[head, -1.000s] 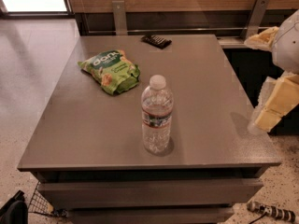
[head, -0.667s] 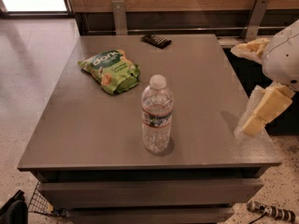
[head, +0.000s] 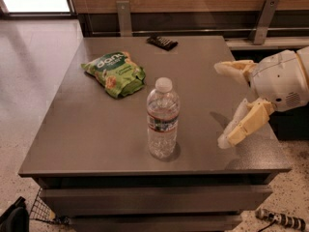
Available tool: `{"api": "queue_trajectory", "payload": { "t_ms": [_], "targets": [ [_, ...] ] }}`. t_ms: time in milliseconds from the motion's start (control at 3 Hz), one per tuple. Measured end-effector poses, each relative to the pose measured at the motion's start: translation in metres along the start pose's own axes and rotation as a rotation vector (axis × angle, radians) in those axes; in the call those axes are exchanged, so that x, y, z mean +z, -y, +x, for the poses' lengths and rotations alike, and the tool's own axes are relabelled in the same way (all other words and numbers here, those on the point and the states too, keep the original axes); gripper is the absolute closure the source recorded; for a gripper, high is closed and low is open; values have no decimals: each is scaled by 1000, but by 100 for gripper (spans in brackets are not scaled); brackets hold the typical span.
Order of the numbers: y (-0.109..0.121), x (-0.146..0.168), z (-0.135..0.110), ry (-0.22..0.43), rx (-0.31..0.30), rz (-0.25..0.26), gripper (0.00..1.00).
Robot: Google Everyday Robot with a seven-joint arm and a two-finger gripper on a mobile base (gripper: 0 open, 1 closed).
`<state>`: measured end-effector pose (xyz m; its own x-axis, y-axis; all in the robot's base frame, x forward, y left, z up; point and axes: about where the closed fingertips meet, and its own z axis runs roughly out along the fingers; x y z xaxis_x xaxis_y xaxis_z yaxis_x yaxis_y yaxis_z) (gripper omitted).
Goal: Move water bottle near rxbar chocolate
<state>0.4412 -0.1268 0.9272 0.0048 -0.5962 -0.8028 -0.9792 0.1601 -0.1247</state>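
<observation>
The water bottle (head: 162, 118) stands upright near the front middle of the grey table (head: 96, 134). It is clear ribbed plastic with a white cap and a red, white and blue label band. The rxbar chocolate (head: 162, 42) is a small dark flat bar at the table's far edge, well behind the bottle. My gripper (head: 226, 105) is over the table's right side, to the right of the bottle and apart from it. Its two cream fingers are spread wide and hold nothing.
A green crinkly snack bag (head: 115, 73) lies on the table's back left, to the left of the bottle and the bar. A wooden wall with metal brackets (head: 263, 21) runs behind the table. A black wire object (head: 29, 214) sits on the floor at the front left.
My gripper has moved left from the table's right edge in over the tabletop, toward the bottle. The bottle, bag and bar have not moved.
</observation>
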Motion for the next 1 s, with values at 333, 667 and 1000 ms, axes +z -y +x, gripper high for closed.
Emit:
{"api": "queue_trajectory", "payload": {
  "t_ms": [333,667,1000],
  "targets": [
    [-4,17,2,158,30,-51,0],
    [-12,28,-3,263,41,-77,0],
    [-14,42,-11,373,23,-87,0]
  ]
}}
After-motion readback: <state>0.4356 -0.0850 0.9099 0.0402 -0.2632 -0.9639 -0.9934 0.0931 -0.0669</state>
